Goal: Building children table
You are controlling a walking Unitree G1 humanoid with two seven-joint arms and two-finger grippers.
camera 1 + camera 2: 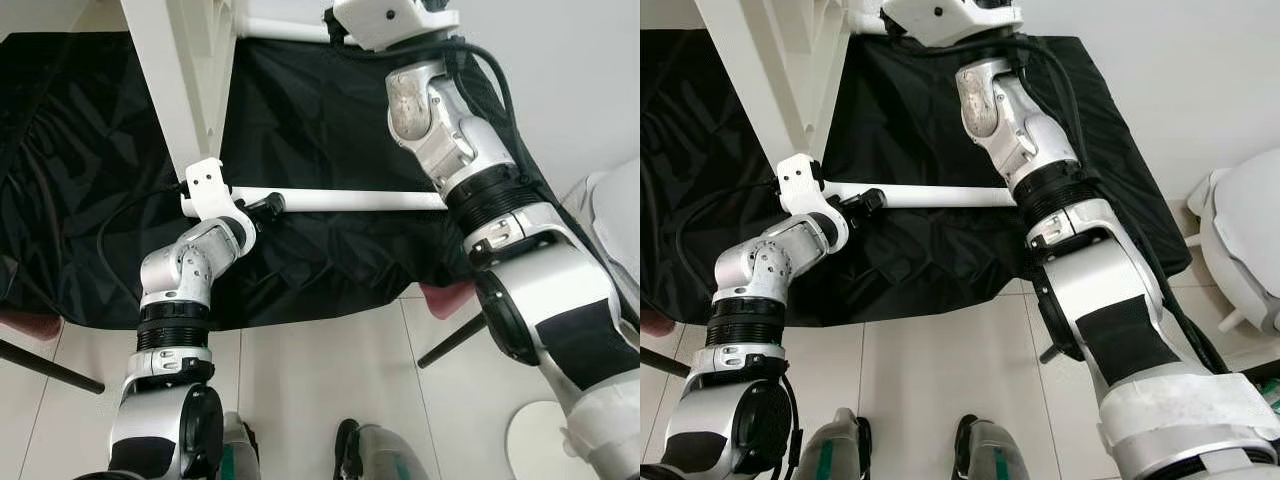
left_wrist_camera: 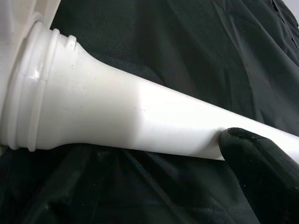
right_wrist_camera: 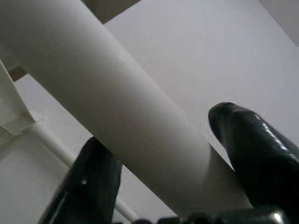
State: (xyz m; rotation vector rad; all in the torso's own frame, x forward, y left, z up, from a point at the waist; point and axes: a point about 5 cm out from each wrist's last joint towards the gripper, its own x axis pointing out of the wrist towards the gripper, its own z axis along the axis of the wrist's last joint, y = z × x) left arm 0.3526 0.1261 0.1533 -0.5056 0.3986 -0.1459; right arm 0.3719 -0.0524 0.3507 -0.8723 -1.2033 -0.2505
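1. The white table top (image 1: pixel 180 90) stands on edge at the far left of the scene, over a black cloth (image 1: pixel 330 110) spread on a raised work table.
2. The lower table leg (image 1: pixel 350 200) is a white tube with its long axis running left to right. Its left end meets the table top's underside. Its right end passes behind the right forearm.
3. The left wrist view shows the leg's flared, ribbed collar (image 2: pixel 28 88) butted against the table top. Whether it is fully seated cannot be told.
4. The left gripper (image 1: pixel 262 206) sits at the leg's left end, just right of the collar. One black finger (image 2: pixel 261 172) lies against the near side of the tube. The second finger is hidden, so the hold cannot be confirmed.
5. The right gripper (image 3: pixel 163 163) is raised to the far side of the scene, by an upper white leg (image 3: pixel 107 112). Its fingers straddle that tube at a narrow spread, one pad to each side, apparently clamped on it.
6. Key relation: the lower leg's axis points left into the table top, and the left gripper is the nearer hand to that joint.
7. Judgement: the next move on the lower leg is a push or twist along that axis, while the right arm steadies the assembly.
8. Risk: the edge-standing top may tip if pushed off-axis.
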